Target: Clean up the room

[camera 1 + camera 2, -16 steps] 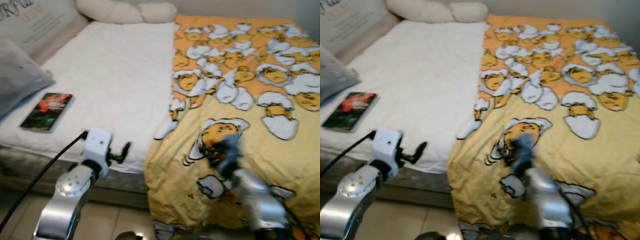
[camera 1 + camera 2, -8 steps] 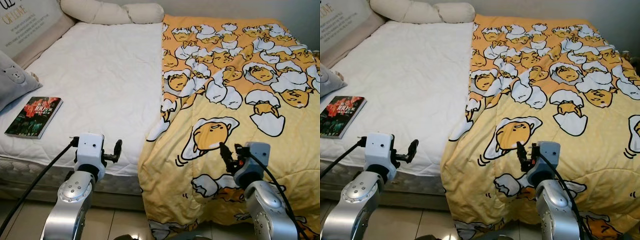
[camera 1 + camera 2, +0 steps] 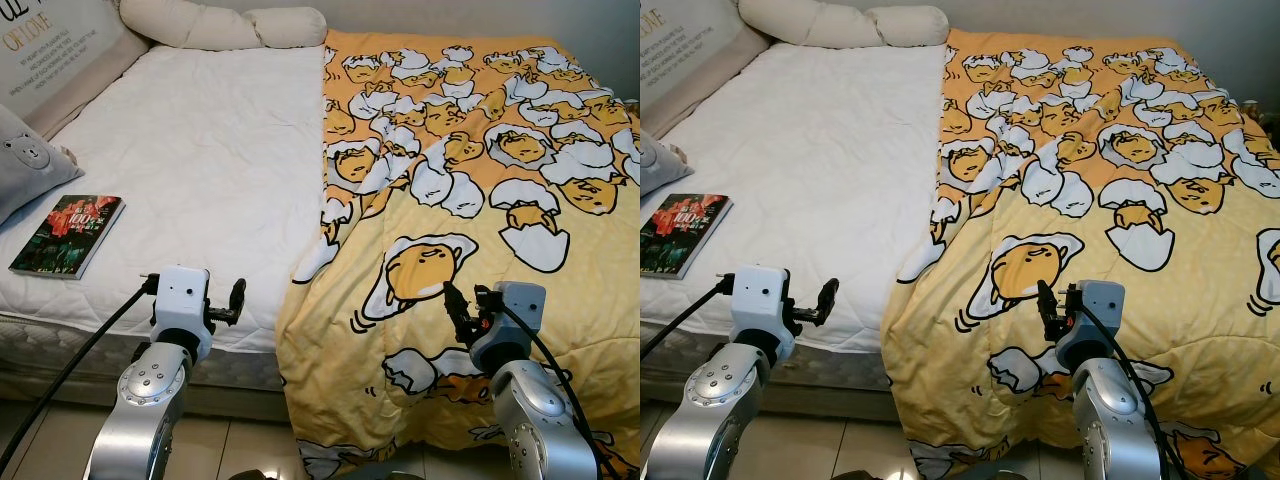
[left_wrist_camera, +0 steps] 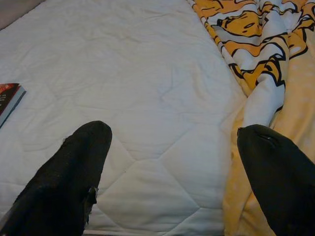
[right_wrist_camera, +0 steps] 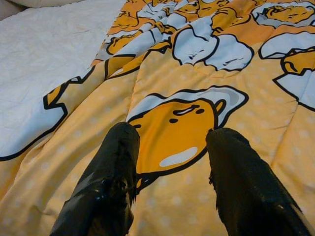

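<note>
Hovering low in the frame, the left gripper (image 3: 236, 298) is pointing at the near edge of the white mattress (image 3: 210, 160), fingers spread wide, holding nothing. The right gripper (image 3: 455, 306), lower right, is hanging over the yellow egg-print duvet (image 3: 480, 200), fingers also apart and empty. The duvet is lying folded back along the frame's right half, one corner draping off the bed's foot.

Judged step: lining up to grab the duvet's folded edge and spread it. Doing it well likely means pinching the loose edge near the mattress centre, not the printed middle, and pulling evenly leftward.

Count: one book (image 3: 68, 234) at left edge, one grey bear cushion (image 3: 25, 165), two cream pillows (image 3: 225, 22) at top.
</note>
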`<state>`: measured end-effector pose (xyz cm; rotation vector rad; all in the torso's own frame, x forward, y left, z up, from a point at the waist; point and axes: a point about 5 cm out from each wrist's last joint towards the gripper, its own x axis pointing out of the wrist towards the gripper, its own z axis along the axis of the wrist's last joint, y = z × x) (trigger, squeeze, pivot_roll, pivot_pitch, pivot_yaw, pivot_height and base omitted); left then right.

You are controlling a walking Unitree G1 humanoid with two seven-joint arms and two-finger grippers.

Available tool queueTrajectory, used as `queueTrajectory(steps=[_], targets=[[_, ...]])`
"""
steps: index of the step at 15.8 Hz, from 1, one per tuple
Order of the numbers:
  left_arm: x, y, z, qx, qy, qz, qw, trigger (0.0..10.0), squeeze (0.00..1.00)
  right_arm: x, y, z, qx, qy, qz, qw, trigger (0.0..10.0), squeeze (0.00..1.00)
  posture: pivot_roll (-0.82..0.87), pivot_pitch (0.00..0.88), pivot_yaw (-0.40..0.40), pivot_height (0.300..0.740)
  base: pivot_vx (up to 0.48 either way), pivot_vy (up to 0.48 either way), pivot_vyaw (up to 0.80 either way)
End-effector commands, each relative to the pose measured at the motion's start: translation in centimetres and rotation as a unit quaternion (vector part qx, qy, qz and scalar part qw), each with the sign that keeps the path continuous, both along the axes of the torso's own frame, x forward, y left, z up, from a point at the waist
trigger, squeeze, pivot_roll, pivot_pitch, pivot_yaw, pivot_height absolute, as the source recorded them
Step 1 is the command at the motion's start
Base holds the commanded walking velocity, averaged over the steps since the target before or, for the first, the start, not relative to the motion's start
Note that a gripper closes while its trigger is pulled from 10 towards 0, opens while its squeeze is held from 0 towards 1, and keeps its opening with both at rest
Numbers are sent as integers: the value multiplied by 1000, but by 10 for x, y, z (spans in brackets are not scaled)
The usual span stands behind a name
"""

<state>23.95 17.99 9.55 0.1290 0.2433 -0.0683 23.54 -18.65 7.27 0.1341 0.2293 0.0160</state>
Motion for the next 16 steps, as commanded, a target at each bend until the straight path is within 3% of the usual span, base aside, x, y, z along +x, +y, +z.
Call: queueTrajectory(steps=[1,10,11,16], targets=[[0,1,-1,-2,2,1,1000,10000,0,-1,0,1,-3,1,-2,1000,10000,0,-98,0,43,740,0,0,0],[-1,-1,-1,-4,-1,-2,1000,10000,0,-2,1,-1,-13,10,-5,1000,10000,0,-99,0,46,740,0,0,0],[-16,17,-1,7,1,7,1000,10000,0,-17,19,-17,-7,37,14,999,10000,0,-45,0,59,740,0,0,0],[-28,24,0,15,4,12,1000,10000,0,-27,9,-23,-12,47,7,999,10000,0,-33,0,53,740,0,0,0]])
